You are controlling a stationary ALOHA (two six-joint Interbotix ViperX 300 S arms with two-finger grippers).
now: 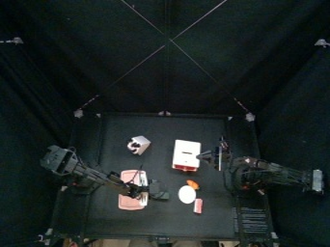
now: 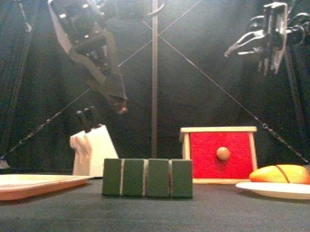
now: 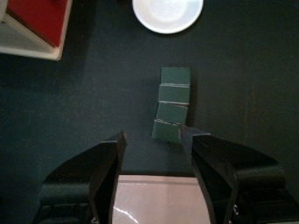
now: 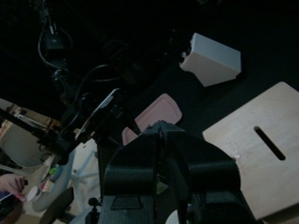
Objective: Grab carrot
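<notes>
The carrot (image 1: 192, 182) is a small orange piece lying at the white plate's (image 1: 188, 196) far edge; in the front view the carrot (image 2: 281, 173) shows low at the right, just over the plate (image 2: 278, 189). My right gripper (image 1: 222, 160) hangs high above the table, right of the carrot; its jaws (image 2: 262, 45) are only slightly open with nothing between them. Over the pink tray (image 1: 129, 196) my left gripper (image 3: 155, 136) stands open and empty. Neither wrist view shows the carrot.
A row of green blocks (image 2: 148, 177) stands between tray and plate. Behind it sit a wooden box with a red front (image 2: 220, 154) and a white block (image 2: 91, 150). The right wrist view shows the box's slotted top (image 4: 263, 131).
</notes>
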